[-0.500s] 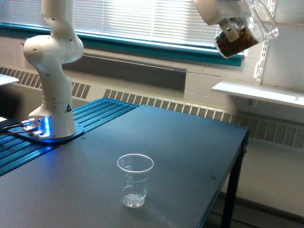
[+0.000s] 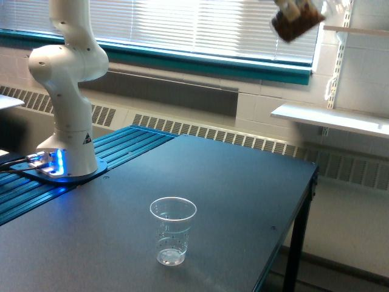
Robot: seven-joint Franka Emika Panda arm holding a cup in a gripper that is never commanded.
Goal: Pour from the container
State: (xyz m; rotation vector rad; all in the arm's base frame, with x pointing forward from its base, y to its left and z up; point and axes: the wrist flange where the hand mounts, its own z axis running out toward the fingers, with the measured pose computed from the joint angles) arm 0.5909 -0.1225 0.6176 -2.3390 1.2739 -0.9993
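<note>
Container (image 2: pixel 298 21) at top edge, tilted, brown contents, apparently claw-held.

Tilted container (image 2: pixel 297 21) high above cup (image 2: pixel 172 230)

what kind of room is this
Probably a robotics lab or workshop: a white robot arm base bolted to a dark worktable, white slatted window blinds, and a wall shelf.

cup (image 2: pixel 172 230) marks blurred, no readable text
</note>
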